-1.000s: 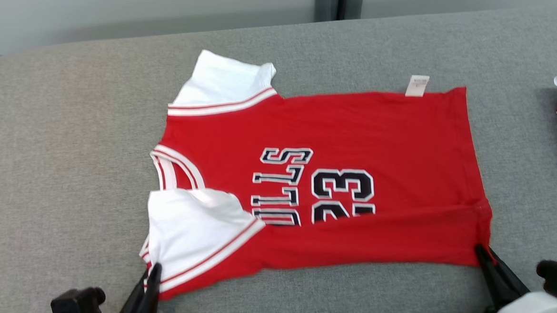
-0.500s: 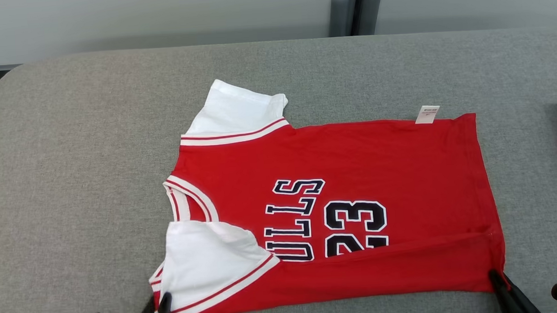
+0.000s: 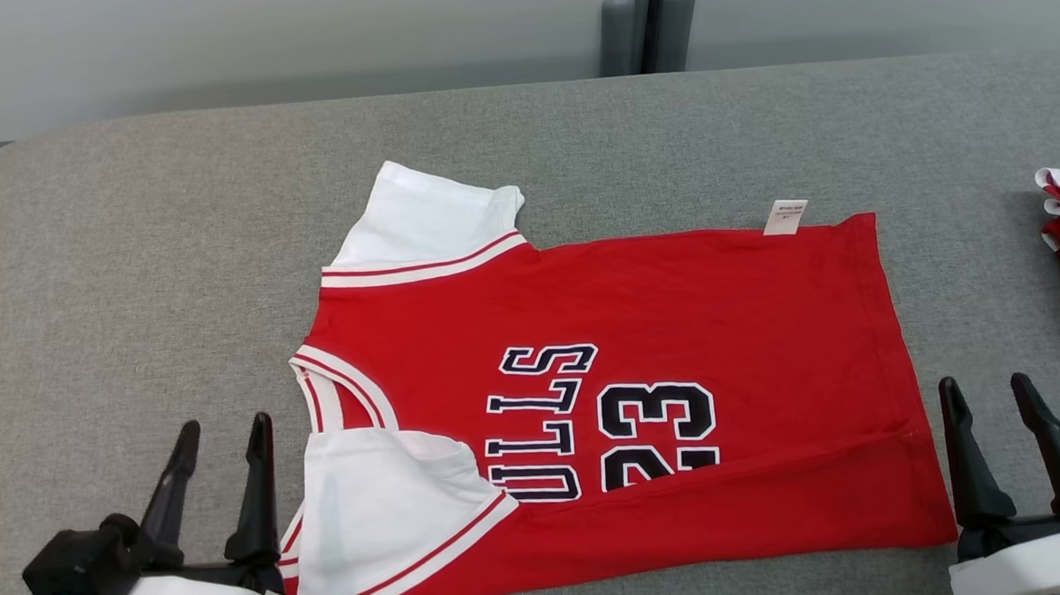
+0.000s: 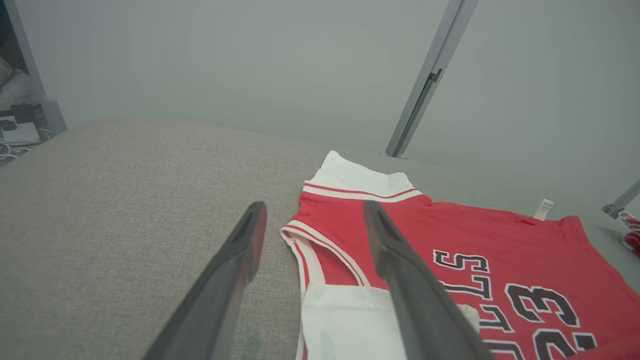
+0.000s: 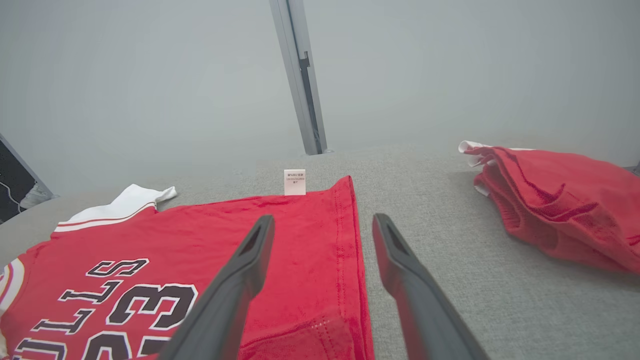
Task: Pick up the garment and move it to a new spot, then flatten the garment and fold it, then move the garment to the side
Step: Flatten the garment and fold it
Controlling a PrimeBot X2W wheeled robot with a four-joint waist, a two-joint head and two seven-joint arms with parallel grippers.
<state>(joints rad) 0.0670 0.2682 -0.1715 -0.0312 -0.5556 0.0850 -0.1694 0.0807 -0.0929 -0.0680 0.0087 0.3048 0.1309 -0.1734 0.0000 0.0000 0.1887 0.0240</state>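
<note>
step: fold | left gripper (image 3: 226,424), right gripper (image 3: 984,382) spread wide, empty | red jersey (image 3: 676,308) lower-frame edge folded | next: pinch upper-frame corners evenly

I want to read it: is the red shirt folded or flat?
Partly folded: on the red shirt, the near edge and white sleeve lie flipped over, covering some letters.

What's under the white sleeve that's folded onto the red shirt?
The red shirt front lies under the folded sleeve. Its lettering reads ULLS; any letter before that is covered.
</note>
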